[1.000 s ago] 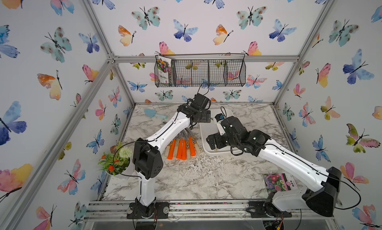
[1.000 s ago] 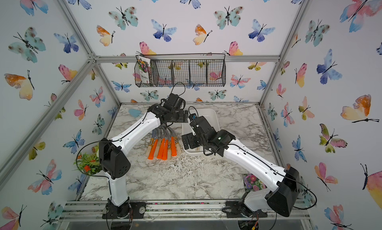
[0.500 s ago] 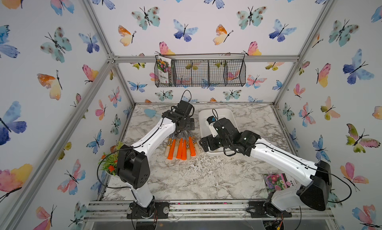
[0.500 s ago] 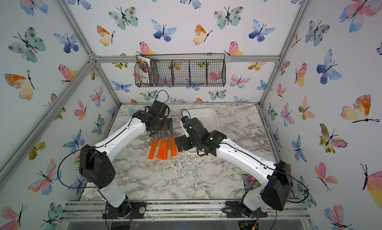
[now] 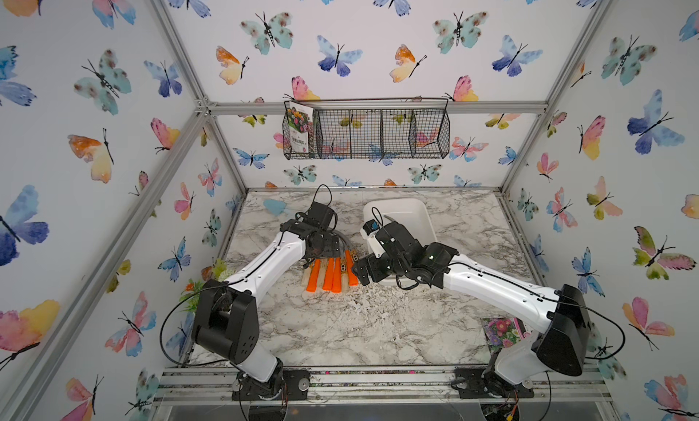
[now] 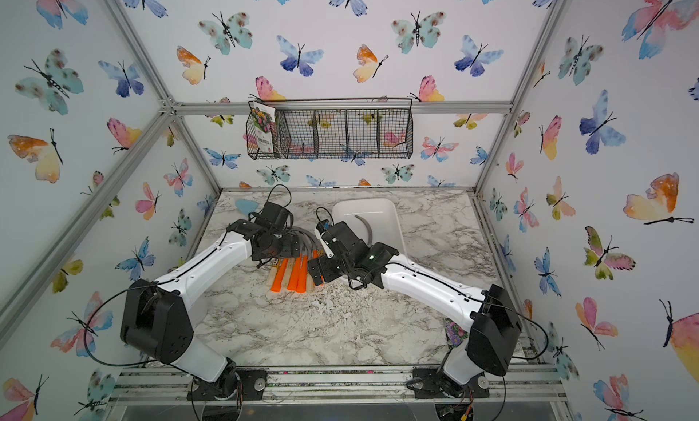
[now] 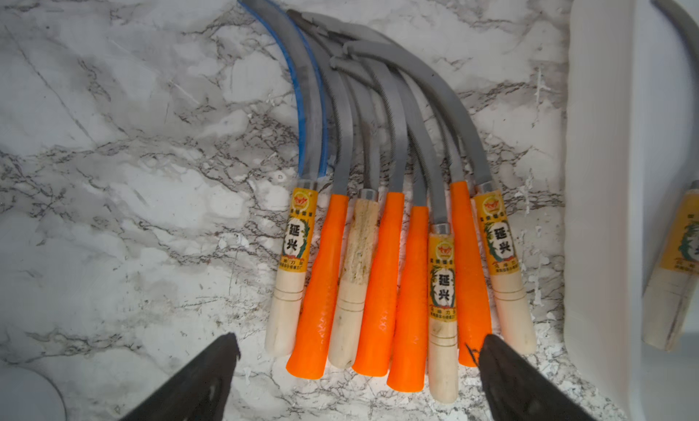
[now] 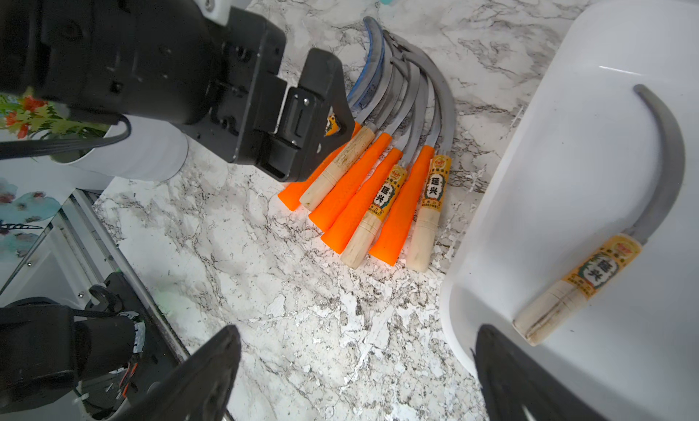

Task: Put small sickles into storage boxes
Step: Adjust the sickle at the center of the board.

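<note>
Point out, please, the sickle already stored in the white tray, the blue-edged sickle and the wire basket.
stored sickle (image 8: 599, 268): right wrist view, on its handle label.
blue-edged sickle (image 7: 311, 105): left wrist view, mid-blade.
wire basket (image 5: 397, 135): in a top view, front mesh wall.

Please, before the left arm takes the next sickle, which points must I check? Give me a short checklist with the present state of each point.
1. The left gripper is open and empty: ok, its jaws stand wide above the pile.
2. The right gripper is open and empty: ok.
3. The white tray has room: ok, only one sickle lies inside.
4. One handle is free to grasp alone: not ok, the eight sickles on the table lie handle against handle, with blades overlapping.
5. Gap between the two grippers: cannot tell; they are close together in both top views.
</note>
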{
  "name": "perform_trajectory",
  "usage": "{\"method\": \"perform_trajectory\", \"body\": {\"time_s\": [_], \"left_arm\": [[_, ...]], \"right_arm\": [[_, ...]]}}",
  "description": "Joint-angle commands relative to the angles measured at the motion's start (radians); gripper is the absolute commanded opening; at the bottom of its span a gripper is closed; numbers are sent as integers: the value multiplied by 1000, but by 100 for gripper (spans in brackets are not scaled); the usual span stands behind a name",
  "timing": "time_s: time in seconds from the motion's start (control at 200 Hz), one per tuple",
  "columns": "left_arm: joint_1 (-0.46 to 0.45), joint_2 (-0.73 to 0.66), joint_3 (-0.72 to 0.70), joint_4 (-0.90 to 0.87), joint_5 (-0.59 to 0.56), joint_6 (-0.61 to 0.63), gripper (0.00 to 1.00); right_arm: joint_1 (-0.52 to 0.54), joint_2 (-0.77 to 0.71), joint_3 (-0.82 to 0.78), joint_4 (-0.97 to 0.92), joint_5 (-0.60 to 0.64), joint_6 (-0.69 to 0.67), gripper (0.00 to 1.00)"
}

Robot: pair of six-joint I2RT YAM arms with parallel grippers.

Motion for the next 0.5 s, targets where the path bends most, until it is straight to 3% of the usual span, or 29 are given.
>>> {"method": "perform_trajectory", "body": {"time_s": [0.0,0.496], "left_arm": [[29,-54,-53,30,43,16,99],[177,-55,-240,122,115,56,94]], "right_arm": [[17,15,23,37,-28,5,98],[53,56,5,87,-83,5,98]]}}
